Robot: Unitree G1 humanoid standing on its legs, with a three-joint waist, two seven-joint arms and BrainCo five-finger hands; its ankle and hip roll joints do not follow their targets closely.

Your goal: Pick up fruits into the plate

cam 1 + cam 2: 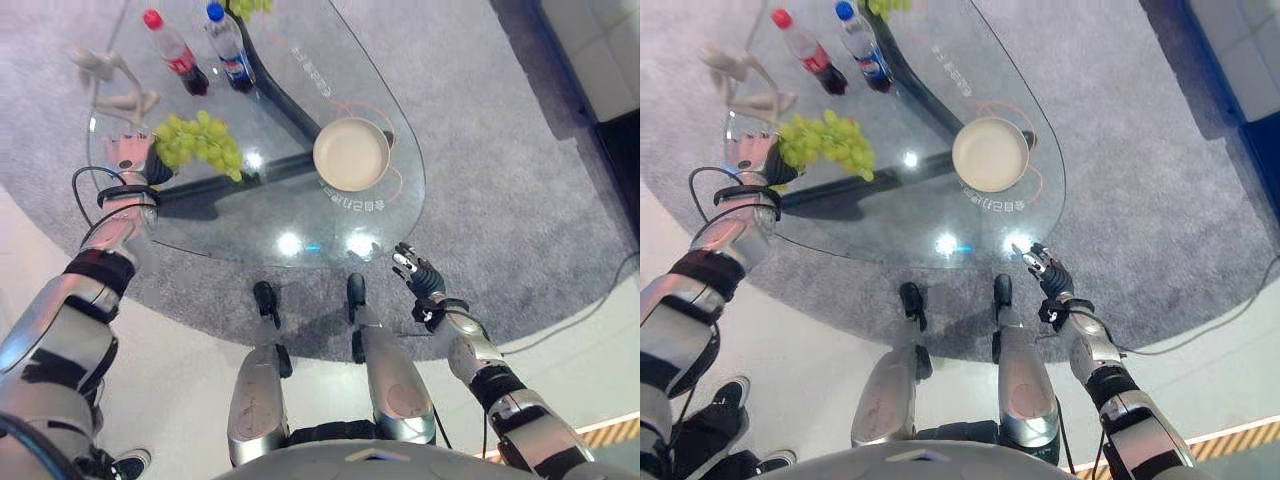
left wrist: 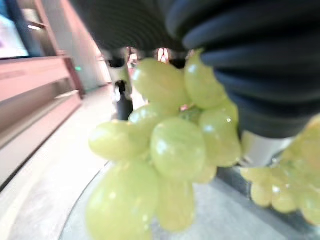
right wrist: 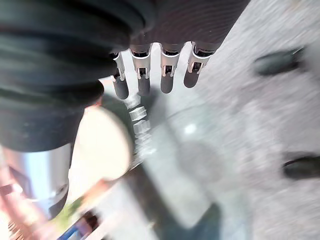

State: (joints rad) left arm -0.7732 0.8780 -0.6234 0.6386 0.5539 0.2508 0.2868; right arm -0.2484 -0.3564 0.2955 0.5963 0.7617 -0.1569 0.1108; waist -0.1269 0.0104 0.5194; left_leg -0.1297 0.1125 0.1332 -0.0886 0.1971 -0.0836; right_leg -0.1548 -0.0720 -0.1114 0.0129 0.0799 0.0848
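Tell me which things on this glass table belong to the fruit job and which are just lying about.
For the job:
- green grapes, in the left robot hand
- cream plate

Just lying about:
- red-capped bottle
- blue-capped bottle
- white figurine

A glass table (image 1: 250,225) with a rounded triangular top stands on a grey carpet (image 1: 500,150). On it lie a cream plate (image 1: 351,153) near the right edge, two drink bottles, one red-capped (image 1: 175,52) and one blue-capped (image 1: 228,46), side by side at the far end, and green grapes (image 1: 250,6) beyond them. The left robot hand holds another bunch above the left edge.
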